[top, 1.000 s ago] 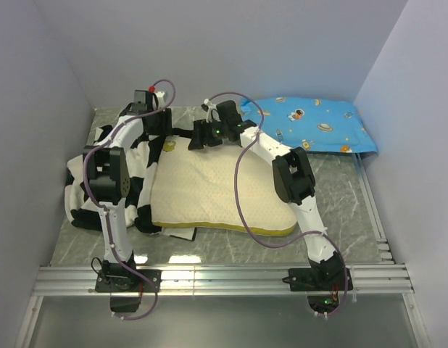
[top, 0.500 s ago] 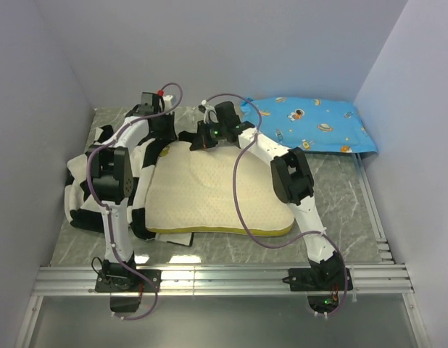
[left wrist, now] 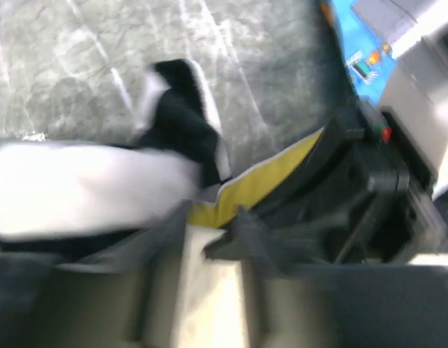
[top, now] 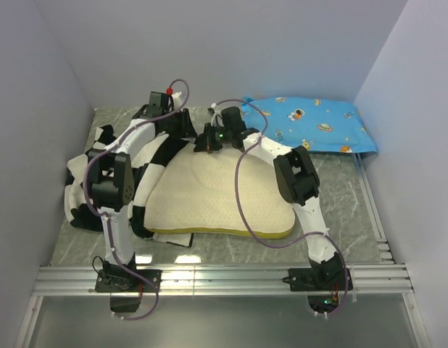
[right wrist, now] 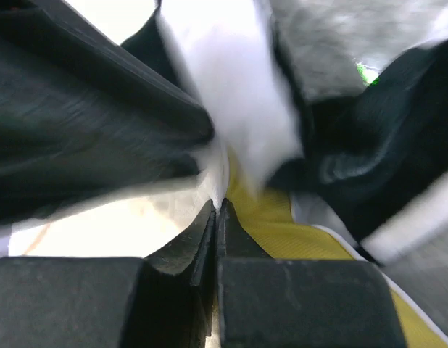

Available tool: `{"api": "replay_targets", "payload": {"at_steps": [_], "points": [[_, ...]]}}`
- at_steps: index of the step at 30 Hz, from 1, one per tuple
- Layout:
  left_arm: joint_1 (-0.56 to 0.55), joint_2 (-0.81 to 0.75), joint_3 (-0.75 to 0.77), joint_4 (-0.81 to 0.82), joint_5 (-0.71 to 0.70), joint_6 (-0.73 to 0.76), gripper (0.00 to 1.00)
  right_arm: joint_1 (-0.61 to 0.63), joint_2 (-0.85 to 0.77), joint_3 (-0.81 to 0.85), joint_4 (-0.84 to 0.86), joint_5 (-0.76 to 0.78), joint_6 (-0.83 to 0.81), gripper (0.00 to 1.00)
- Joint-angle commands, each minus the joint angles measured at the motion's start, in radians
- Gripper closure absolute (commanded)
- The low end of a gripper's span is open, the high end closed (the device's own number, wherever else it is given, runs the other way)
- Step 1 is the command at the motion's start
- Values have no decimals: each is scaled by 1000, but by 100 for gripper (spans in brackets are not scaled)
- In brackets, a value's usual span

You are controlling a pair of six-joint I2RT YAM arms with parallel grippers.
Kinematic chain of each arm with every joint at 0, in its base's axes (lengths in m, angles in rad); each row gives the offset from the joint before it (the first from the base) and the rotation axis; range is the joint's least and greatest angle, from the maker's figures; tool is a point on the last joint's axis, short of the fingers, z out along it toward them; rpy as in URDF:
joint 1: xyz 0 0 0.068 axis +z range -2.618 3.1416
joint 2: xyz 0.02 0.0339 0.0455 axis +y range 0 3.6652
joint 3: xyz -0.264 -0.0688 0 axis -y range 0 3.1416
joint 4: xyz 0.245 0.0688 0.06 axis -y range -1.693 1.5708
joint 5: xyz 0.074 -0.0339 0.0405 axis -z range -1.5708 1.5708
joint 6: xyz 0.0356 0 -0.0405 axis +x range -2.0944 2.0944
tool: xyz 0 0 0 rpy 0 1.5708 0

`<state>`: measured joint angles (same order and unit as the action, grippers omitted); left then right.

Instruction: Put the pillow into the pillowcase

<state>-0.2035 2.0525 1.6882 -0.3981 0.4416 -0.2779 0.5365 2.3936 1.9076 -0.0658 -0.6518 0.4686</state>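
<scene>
The cream pillow (top: 217, 196) lies mid-table, its far edge bunched up under both grippers. The black-and-white checked pillowcase (top: 86, 181) is heaped on the left and wraps the pillow's left side and far-left corner. My right gripper (right wrist: 218, 206) is shut on the pillow's far edge, pinching cream fabric next to the yellow piping (right wrist: 282, 217); in the top view it (top: 204, 143) sits at that edge. My left gripper (left wrist: 206, 226) is blurred, with its fingers apart and cream pillow fabric between them, and the pillowcase (left wrist: 101, 188) just beyond; from above it (top: 184, 129) is beside the right one.
A blue cartoon-print pillow (top: 311, 125) lies at the back right against the wall. Grey walls close in the marble table (top: 340, 203) on three sides. An aluminium rail (top: 224, 279) holding both arm bases runs along the near edge.
The left gripper shifted right along the pillow's far edge. The right gripper closed on that edge. The pillowcase has come further over the pillow's far-left corner, and the pillow has bunched up.
</scene>
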Motion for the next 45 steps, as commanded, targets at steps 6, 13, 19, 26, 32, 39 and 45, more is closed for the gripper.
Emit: {"api": "replay_targets", "payload": {"at_steps": [6,13,19,26,32,39,45], "points": [[177,-198,107,-247,94,210,28,-58,-226,-31,-97,-2,-145,40],[433,-461,-73,-703,203,633,28,149,-485,-180,-294,127,-468,19],[486,-763,-441,-831,207,919,34,332,-544,-353,-267,120,-362,21],[478,-1092,-820,-676,180,1036,39,414,-539,-525,23,49,-124,25],[441,-1100,-883,-475,122,941,42,447,-393,-431,41,155,5,24],[394,-1037,-900,-419,155,884,49,430,-286,-395,106,123,130,59],[362,-1048,-938,-378,106,878,48,393,-228,-340,103,90,153,82]]}}
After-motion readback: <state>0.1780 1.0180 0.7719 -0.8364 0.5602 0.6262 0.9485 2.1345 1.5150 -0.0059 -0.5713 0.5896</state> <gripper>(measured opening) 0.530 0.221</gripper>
